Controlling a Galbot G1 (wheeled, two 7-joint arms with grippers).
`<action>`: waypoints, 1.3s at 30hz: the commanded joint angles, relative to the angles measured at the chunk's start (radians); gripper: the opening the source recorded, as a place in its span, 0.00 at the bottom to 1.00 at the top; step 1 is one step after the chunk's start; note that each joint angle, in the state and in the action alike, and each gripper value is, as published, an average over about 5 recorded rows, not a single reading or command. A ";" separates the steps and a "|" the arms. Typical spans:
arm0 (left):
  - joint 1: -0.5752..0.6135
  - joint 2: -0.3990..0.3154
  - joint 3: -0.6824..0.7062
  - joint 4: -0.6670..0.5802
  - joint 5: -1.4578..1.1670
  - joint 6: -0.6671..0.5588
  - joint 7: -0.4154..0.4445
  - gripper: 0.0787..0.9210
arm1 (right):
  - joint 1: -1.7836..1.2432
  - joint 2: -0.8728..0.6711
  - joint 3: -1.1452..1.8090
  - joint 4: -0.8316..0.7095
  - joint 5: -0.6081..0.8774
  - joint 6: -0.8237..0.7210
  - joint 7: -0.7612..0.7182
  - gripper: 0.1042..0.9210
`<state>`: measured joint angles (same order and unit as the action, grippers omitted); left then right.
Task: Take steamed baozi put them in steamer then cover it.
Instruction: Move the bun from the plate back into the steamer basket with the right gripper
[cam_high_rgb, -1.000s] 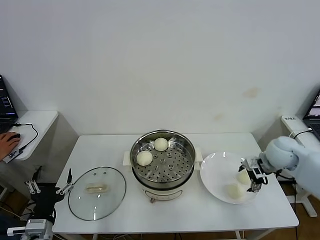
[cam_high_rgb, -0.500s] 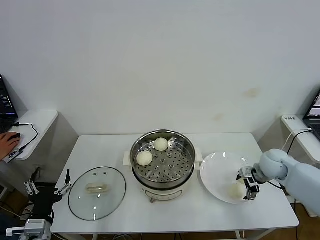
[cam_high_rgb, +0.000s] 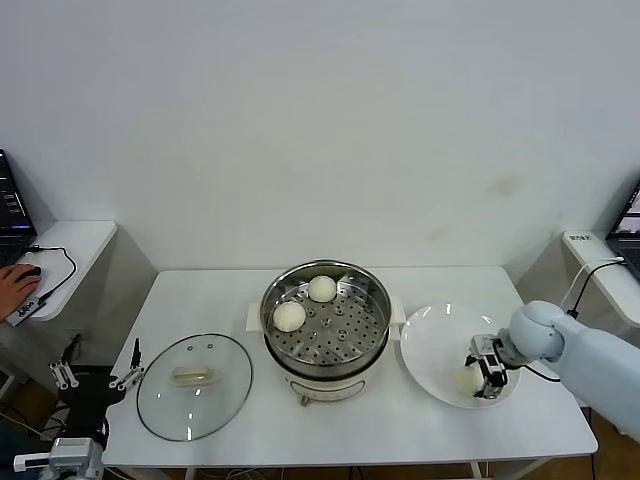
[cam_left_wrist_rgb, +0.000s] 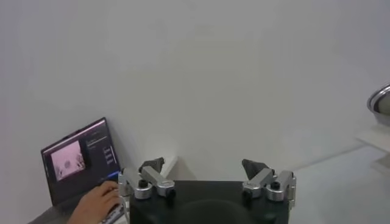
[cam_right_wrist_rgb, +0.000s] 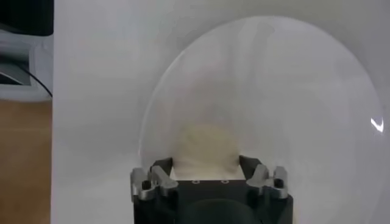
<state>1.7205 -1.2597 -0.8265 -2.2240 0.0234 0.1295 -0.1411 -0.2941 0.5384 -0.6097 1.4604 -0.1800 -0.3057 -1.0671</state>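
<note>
Two steamed baozi (cam_high_rgb: 322, 288) (cam_high_rgb: 289, 316) lie on the perforated tray of the steel steamer (cam_high_rgb: 270, 300) at the table's middle. On the white plate (cam_high_rgb: 430, 345) to the right, my right gripper (cam_high_rgb: 474, 372) is lowered onto another baozi (cam_high_rgb: 466, 380). In the right wrist view this baozi (cam_right_wrist_rgb: 204, 143) fills the gap of the gripper (cam_right_wrist_rgb: 204, 163), with both fingers against its sides. The glass cover (cam_high_rgb: 225, 360) lies flat at the front left. My left gripper (cam_high_rgb: 97, 378) hangs open beside the table's left edge, seen empty (cam_left_wrist_rgb: 207, 167) in its wrist view.
A side table (cam_high_rgb: 70, 240) at the far left carries a laptop, a mouse and a person's hand (cam_high_rgb: 15, 288). Another small table (cam_high_rgb: 590, 245) stands at the far right. The steamer's rim (cam_left_wrist_rgb: 381, 100) shows far off in the left wrist view.
My right gripper has come down and shifted slightly left over the plate, and its fingers have closed in on a baozi. The left arm has stayed put.
</note>
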 joint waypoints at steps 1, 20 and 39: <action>0.001 -0.002 0.000 -0.003 0.000 0.000 -0.001 0.88 | 0.021 0.010 0.003 -0.010 0.011 -0.007 -0.025 0.66; -0.003 -0.004 0.006 -0.015 -0.004 -0.001 -0.001 0.88 | 0.445 -0.091 -0.109 0.082 0.170 -0.021 -0.106 0.63; 0.002 -0.018 -0.009 -0.017 -0.001 -0.008 -0.004 0.88 | 0.904 0.299 -0.500 0.200 0.446 -0.051 0.058 0.64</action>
<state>1.7216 -1.2767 -0.8338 -2.2422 0.0220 0.1219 -0.1447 0.4269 0.6489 -0.9438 1.6051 0.1291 -0.3598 -1.0955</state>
